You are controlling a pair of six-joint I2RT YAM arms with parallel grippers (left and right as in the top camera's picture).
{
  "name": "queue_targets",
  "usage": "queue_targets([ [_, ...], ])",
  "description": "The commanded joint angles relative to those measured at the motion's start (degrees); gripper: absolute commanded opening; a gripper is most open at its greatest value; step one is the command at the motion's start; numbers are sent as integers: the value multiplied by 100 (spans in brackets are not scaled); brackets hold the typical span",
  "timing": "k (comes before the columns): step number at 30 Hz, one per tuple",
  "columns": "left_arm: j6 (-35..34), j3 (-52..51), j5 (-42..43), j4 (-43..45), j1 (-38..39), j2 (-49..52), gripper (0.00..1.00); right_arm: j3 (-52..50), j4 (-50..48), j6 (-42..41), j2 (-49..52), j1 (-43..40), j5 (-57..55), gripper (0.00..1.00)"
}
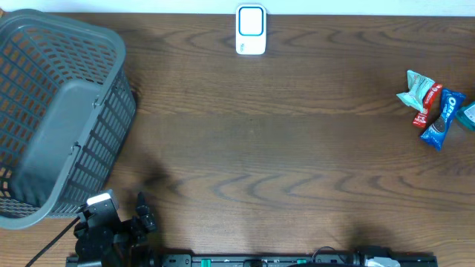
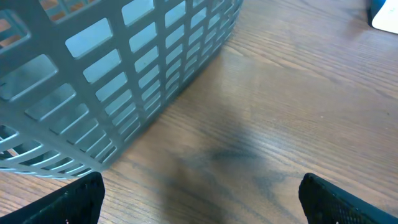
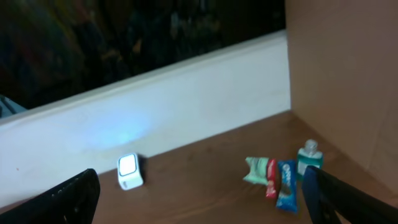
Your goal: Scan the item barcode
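A white barcode scanner [image 1: 251, 30] with a blue-lit face stands at the table's far edge, also in the right wrist view [image 3: 129, 171]. The items lie in a cluster at the far right: a pale green packet [image 1: 414, 90], a red packet [image 1: 427, 103], a blue Oreo pack [image 1: 444, 119] and a teal bottle [image 1: 467, 115]. The right wrist view shows the same Oreo pack [image 3: 286, 184] and bottle [image 3: 309, 158]. My left gripper [image 2: 202, 200] is open over bare wood beside the basket. My right gripper [image 3: 199, 199] is open and empty, far from the items.
A large grey slatted basket [image 1: 59, 111] fills the left side of the table, its wall close to my left gripper [image 1: 143, 211]. A white wall strip [image 3: 186, 106] runs behind the table. Brown wood tabletop [image 1: 282, 156] spans the middle.
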State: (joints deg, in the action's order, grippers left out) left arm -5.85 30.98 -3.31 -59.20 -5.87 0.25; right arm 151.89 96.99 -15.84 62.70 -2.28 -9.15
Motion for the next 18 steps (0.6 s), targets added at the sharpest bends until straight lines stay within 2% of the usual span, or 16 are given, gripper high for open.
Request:
queue_targets([
  [1,-26,-13,-11,-4,22,-2,100,-227,-20,262,-267,28,-151,99],
  [4,-28,-13,-11,-4,22,-2,100,-850,-398,262,-662,-9,-153,99],
  [7,-28,-13,-11,-4,22,-2,100,-2011,-1353,262,-1261,-9,-153,99],
  [18,-28,-13,-11,-4,22,-2,100,-8784,-6706,199,-4306,-13,-37,99],
])
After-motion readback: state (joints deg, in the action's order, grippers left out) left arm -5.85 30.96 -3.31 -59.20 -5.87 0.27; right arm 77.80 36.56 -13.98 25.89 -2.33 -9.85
